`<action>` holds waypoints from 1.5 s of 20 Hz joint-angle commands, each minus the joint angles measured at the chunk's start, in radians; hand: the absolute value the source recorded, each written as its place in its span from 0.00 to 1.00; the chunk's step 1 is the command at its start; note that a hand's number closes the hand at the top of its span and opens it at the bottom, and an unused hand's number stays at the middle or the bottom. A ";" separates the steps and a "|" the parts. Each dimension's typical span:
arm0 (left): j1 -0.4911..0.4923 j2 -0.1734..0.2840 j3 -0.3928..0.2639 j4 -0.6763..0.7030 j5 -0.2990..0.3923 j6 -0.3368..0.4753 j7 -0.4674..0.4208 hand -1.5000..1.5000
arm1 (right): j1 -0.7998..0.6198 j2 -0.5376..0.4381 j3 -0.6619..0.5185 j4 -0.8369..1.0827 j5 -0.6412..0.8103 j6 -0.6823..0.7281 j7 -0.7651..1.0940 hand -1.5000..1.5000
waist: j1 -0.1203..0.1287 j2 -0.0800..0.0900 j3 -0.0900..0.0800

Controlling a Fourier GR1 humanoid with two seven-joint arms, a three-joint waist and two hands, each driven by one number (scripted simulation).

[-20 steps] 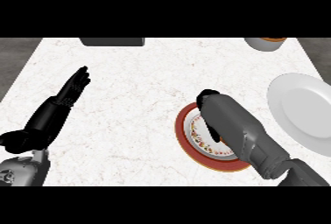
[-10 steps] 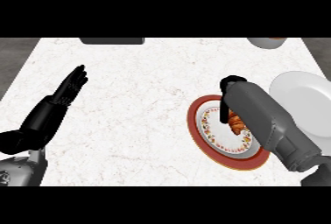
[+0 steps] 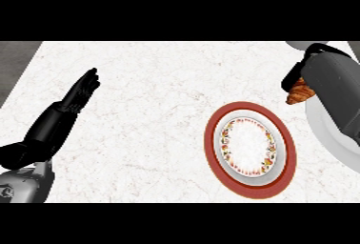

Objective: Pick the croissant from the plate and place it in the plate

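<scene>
The right hand curls its fingers round the croissant, which looks light, soft and crumbly, best held round its middle; the left hand rests open.

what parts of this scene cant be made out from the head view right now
- White plate: largely hidden under the right forearm and cut off by the view's right edge.
- Croissant: only its lower part shows; the right hand curls over the rest.
- Whether the croissant touches the white plate: cannot tell.
- Left hand: its palm side is not shown.
</scene>
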 commanded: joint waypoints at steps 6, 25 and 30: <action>-0.058 -0.018 -0.048 0.007 -0.002 -0.033 0.003 0.50 | -0.189 -0.013 0.043 0.141 0.116 -0.433 0.347 1.00 | 0.091 0.030 -0.001; -0.082 -0.035 -0.046 0.033 -0.021 -0.014 0.010 0.50 | -0.179 -0.113 0.159 0.209 0.242 -0.609 0.400 1.00 | 0.053 0.019 -0.001; -0.043 -0.037 -0.044 0.032 -0.029 -0.004 0.002 0.50 | -0.120 -0.159 0.168 0.209 0.253 -0.695 0.400 1.00 | 0.038 0.007 0.001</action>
